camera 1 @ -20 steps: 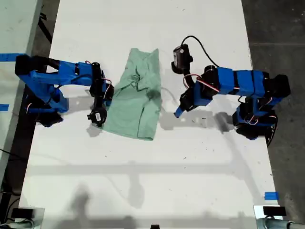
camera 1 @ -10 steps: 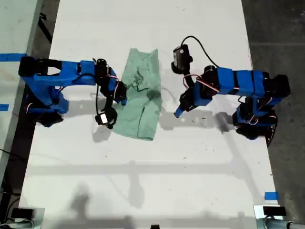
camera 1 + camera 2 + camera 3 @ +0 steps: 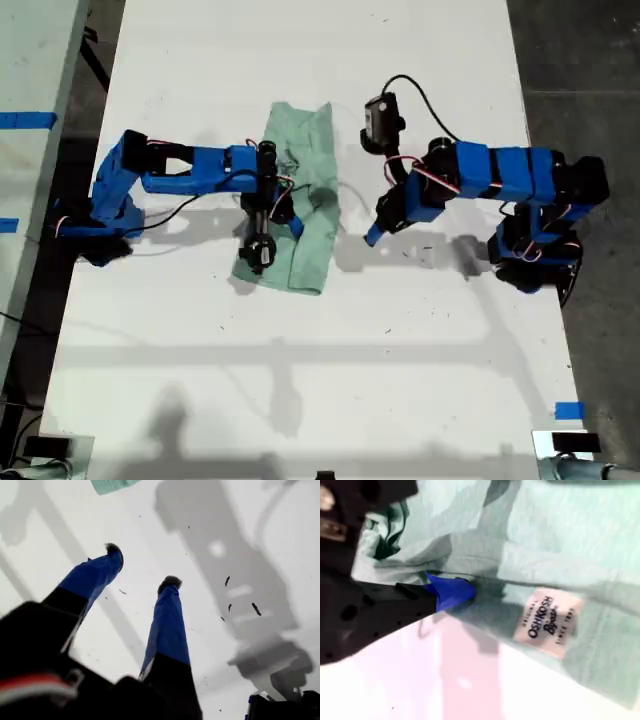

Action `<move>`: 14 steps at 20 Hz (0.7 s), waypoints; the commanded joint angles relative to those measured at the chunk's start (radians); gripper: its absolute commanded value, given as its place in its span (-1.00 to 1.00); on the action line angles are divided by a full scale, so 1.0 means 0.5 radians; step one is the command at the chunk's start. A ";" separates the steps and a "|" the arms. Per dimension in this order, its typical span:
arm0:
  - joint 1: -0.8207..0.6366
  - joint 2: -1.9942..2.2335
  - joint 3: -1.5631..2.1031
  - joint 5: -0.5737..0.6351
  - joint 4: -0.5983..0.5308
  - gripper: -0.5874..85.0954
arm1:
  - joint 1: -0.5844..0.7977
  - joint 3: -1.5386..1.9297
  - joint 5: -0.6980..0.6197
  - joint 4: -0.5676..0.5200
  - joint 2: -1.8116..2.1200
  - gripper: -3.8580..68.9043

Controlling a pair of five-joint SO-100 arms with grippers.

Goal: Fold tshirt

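Two pincers, one garment. Nearest the lens in the first wrist view, the first pincer [image 3: 142,565] stood spread, its two blue jaws well apart with only bare desk [image 3: 280,540] between them. It held nothing, and a corner of the tshirt [image 3: 107,485] showed far off at the frame's edge.

In the second wrist view, the second pincer [image 3: 455,592] lay at a fold of the tshirt [image 3: 560,545], just beside the white label [image 3: 547,621]. Only one blue tip was visible, touching the cloth. The other jaw was hidden behind the dark body of the arm, so whether the pincer was pinching the fabric, or merely pressing on it, could not be told.

In the exterior view, the tshirt [image 3: 310,150] lay near the middle of the desk [image 3: 300,380] as a narrow, rumpled strip. The second pincer [image 3: 290,220] was over its lower half, and the first pincer [image 3: 373,236] was off the cloth, near the edge at the exterior view's right.

Judged from its narrow outline, the garment had been doubled lengthwise at least once. The fold looked unfinished, with creased layers and uneven edges. A crosswise fold and some smoothing probably remained.

The sleeves and neckline could not be picked out. The arm covered part of the strip, and the second wrist view was overexposed and blurred.
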 commanded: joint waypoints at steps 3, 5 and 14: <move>-0.031 1.009 0.380 0.046 0.086 -0.24 | -0.049 -0.009 0.031 0.021 0.215 -0.37; 0.052 1.356 0.638 0.034 0.086 -0.24 | -0.052 -0.015 0.049 0.031 0.239 -0.37; 0.534 1.878 1.181 -0.365 -0.074 -0.30 | -0.184 -0.561 0.209 -0.043 -0.322 -0.49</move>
